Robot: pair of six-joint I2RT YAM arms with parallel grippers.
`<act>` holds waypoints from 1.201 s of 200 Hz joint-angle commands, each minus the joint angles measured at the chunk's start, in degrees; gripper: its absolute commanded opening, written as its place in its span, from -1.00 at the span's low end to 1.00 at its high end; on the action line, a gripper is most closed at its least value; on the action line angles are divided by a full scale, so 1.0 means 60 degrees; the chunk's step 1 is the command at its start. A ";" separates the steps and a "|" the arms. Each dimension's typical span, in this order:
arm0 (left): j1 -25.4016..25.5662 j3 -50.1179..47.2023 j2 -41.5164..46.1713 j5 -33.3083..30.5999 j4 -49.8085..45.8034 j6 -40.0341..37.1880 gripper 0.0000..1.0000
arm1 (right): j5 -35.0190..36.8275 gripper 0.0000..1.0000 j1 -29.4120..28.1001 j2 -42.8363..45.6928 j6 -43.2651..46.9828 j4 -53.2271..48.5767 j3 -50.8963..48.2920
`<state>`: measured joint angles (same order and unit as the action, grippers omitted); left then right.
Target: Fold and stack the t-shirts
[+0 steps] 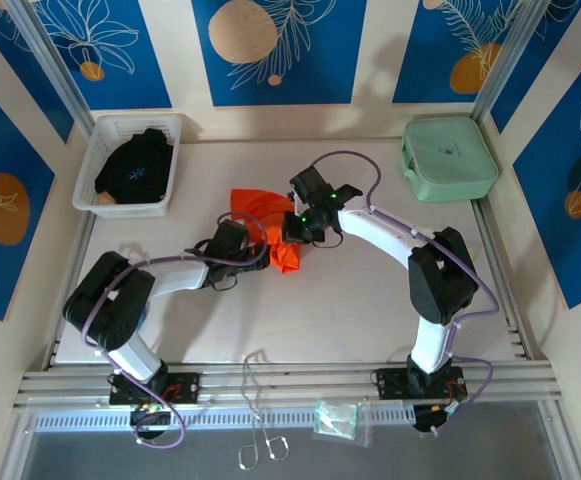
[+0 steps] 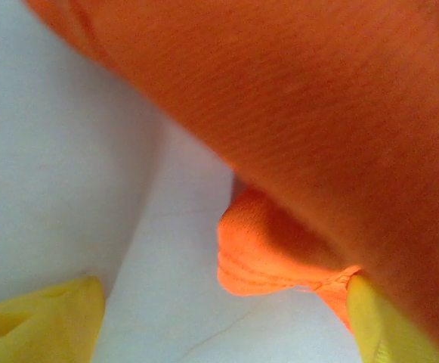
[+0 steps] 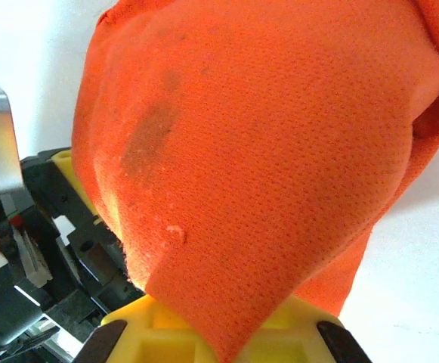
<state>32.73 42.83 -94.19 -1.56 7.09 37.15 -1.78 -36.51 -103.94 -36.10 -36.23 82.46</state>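
Note:
The orange t-shirt (image 1: 262, 208) lies bunched at the table's middle, part of it lifted. My right gripper (image 1: 292, 236) is shut on it. In the right wrist view the orange mesh (image 3: 264, 151) runs down into the closed yellow jaws of that gripper (image 3: 227, 336). My left gripper (image 1: 258, 248) sits just left of the hanging cloth. Its yellow fingertips (image 2: 45, 321) stand wide apart and open, with a hemmed fold of the shirt (image 2: 268, 253) between them; the right one touches the cloth. The black garment (image 1: 135, 165), with a pale star mark, lies in the basket.
A white basket (image 1: 98, 150) stands at the back left and a mint-green case (image 1: 448, 158) at the back right. Wire loops (image 1: 260, 445) and a small plastic bag (image 1: 338, 418) lie by the front rail. The left arm's dark body (image 3: 30, 257) is close beside the right gripper.

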 commanded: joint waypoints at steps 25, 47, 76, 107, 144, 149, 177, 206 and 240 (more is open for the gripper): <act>-0.0050 0.0486 -0.0933 0.1147 0.1705 0.0242 0.64 | -0.0300 -0.44 0.0063 0.0052 -0.0211 -0.0037 -0.0227; -0.0051 0.0736 -0.1436 0.1361 0.2100 0.0363 0.60 | -0.0211 0.05 0.0101 0.0198 -0.0224 -0.0168 -0.0277; -0.0050 0.0957 -0.1895 0.1780 0.2797 0.0590 0.26 | 0.0128 0.24 0.0137 0.0552 -0.0250 -0.0374 -0.0484; -0.0050 0.1078 -0.2099 0.2018 0.3212 0.0665 -0.55 | 0.0348 0.14 0.0289 0.0889 -0.0341 -0.0365 -0.0788; -0.0050 0.0858 -0.1800 0.1849 0.3344 0.0650 -1.00 | 0.0091 0.03 0.0438 0.0780 -0.0472 -0.0066 -0.0876; -0.0050 0.0794 -0.1673 0.1804 0.3320 0.0643 -1.00 | 0.0032 0.05 0.0420 0.0725 -0.0487 -0.0018 -0.0855; -0.0050 0.0416 -0.0724 0.1527 0.2829 0.0453 -1.00 | -0.0150 0.22 0.0163 0.0440 -0.0539 0.0149 -0.0623; -0.0050 0.0165 0.0404 0.0996 0.1850 0.0026 -1.00 | 0.0110 0.08 0.0064 0.0064 -0.0713 0.0091 -0.0477; -0.0050 -0.0031 0.1398 0.0393 0.0874 -0.0322 -1.00 | 0.0677 -0.70 0.0280 0.0221 -0.1020 0.0154 -0.0825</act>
<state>32.16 44.05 -89.17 4.23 17.91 37.89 0.03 -35.86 -103.55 -40.25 -35.27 78.24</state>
